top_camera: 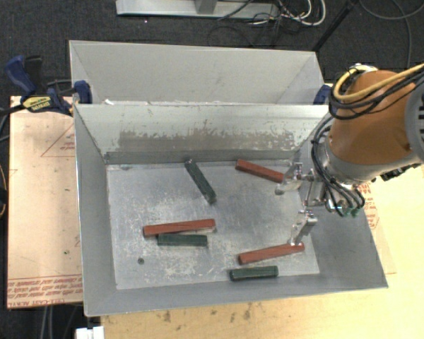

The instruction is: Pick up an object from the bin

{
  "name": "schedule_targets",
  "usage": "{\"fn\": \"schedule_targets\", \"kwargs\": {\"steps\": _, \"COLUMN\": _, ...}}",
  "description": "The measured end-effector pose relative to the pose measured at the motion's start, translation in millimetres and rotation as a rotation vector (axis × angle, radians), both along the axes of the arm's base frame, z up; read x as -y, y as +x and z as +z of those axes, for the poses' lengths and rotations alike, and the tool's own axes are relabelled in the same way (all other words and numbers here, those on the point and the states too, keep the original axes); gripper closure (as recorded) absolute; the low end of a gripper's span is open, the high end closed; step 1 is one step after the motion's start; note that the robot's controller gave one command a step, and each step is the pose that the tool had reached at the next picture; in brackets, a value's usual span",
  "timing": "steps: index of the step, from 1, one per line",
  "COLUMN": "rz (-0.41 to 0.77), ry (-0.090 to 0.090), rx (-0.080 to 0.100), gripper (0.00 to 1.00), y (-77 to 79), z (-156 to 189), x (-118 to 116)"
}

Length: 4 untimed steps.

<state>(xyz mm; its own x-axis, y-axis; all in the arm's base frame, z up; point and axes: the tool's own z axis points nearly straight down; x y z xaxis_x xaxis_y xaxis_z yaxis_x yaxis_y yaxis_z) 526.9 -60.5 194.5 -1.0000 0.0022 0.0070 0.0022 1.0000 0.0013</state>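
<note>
My gripper (295, 207) hangs at the bin's right side with its two fingers spread wide apart, one fingertip (290, 183) up near the back and the other (299, 232) lower down. Nothing sits between them. A red-brown bar (258, 171) lies slanted just left of the upper fingertip, its right end close to that tip. Another red-brown bar (271, 253) lies just below the lower fingertip, which looks to touch its right end. A dark green bar (254, 273) rests beside it near the front wall.
Left of centre lie a long red-brown bar (179, 227) and a dark green bar (181, 240) side by side. A dark green bar (200, 181) lies slanted near the back wall. The arm's orange cover and cables overhang the right rim.
</note>
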Motion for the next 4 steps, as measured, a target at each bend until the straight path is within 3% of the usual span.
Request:
{"fn": "schedule_targets", "kwargs": {"steps": 1, "rz": 0.002, "ry": -0.001, "rx": 0.008, "gripper": 0.00, "y": 1.8, "z": 4, "x": 0}}
{"fn": "schedule_targets", "kwargs": {"steps": 2, "rz": 0.025, "ry": -0.001, "rx": 0.008, "gripper": 1.00, "y": -31.7, "z": -115, "x": 23}}
{"fn": "schedule_targets", "kwargs": {"steps": 3, "rz": 0.026, "ry": -0.001, "rx": 0.009, "gripper": 1.00, "y": -31.7, "z": -115, "x": 23}}
{"fn": "schedule_targets", "kwargs": {"steps": 4, "rz": 0.090, "ry": -0.001, "rx": 0.011, "gripper": 1.00, "y": -30.4, "z": 34, "x": 26}}
